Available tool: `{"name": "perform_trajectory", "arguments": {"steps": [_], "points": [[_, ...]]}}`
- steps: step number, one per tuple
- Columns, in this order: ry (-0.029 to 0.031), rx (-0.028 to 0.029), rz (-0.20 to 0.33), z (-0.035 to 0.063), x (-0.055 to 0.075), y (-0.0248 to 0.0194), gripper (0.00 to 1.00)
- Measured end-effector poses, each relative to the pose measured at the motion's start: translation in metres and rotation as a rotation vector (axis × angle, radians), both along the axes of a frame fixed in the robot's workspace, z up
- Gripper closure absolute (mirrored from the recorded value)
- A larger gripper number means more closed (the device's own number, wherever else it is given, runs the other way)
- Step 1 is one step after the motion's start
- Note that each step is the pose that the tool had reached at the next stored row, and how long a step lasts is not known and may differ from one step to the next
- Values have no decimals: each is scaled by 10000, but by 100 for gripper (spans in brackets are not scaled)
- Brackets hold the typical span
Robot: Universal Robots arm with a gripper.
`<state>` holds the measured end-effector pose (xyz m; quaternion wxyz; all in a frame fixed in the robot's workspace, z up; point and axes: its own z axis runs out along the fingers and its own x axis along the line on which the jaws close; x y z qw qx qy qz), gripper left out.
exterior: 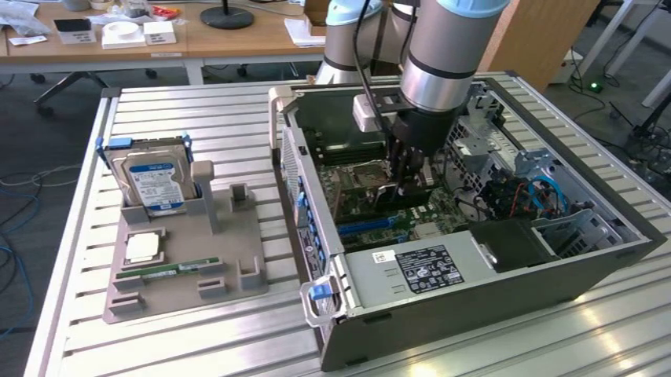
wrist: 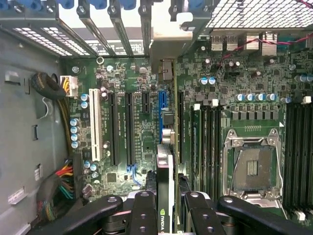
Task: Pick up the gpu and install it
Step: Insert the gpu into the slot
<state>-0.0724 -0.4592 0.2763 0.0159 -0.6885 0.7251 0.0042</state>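
Claw (exterior: 406, 179) on a grey arm hangs low inside the open steel computer case (exterior: 472, 287), over its green motherboard (exterior: 351, 196), while a silver hard drive (exterior: 155, 182) and a thin memory stick (exterior: 173, 270) sit in a grey plastic holder (exterior: 239, 250) on the ribbed metal counter (exterior: 210, 338). From the wrist, black jointed fingers (wrist: 143, 210) are clamped on the flat graphics card (wrist: 165, 181), held edge-down just above a long blue slot (wrist: 162, 105). This looks like the lining-up stage of installing, which calls for keeping card edge and slot square.
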Motion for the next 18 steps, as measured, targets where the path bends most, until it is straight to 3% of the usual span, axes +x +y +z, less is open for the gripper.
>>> {"name": "perform_trajectory", "arguments": {"steps": [18], "points": [[0,-2,0,-15,-42,-1,73]]}}
